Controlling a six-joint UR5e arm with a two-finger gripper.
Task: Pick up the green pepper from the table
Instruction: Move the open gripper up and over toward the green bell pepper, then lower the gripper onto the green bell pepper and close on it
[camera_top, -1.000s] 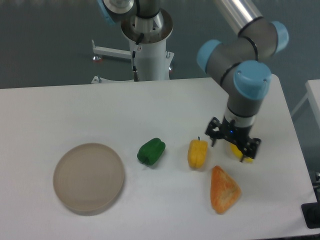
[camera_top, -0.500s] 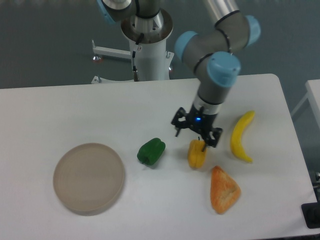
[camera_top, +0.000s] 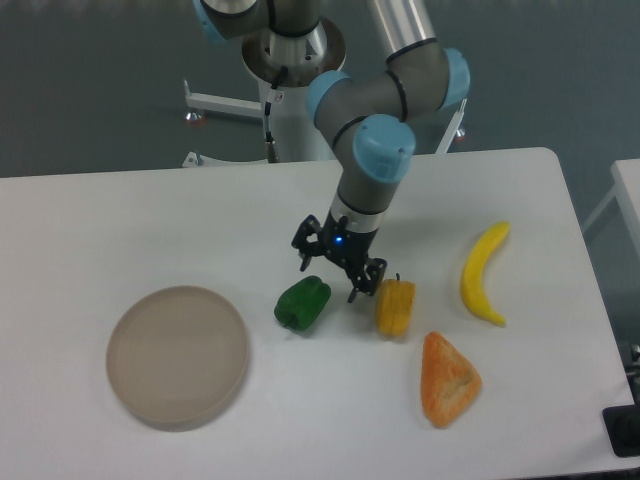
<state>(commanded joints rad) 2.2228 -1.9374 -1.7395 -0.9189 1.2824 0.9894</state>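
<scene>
Camera — yellow pepper beside green pepper

The claw, fingers spread, hangs just above and right of the green pepper, with bare tabletop open behind that pepper. The yellow pepper stands close on the right, narrowing the gap there. The round plate lies close by to the left; the orange wedge and banana lie farther right.
</scene>
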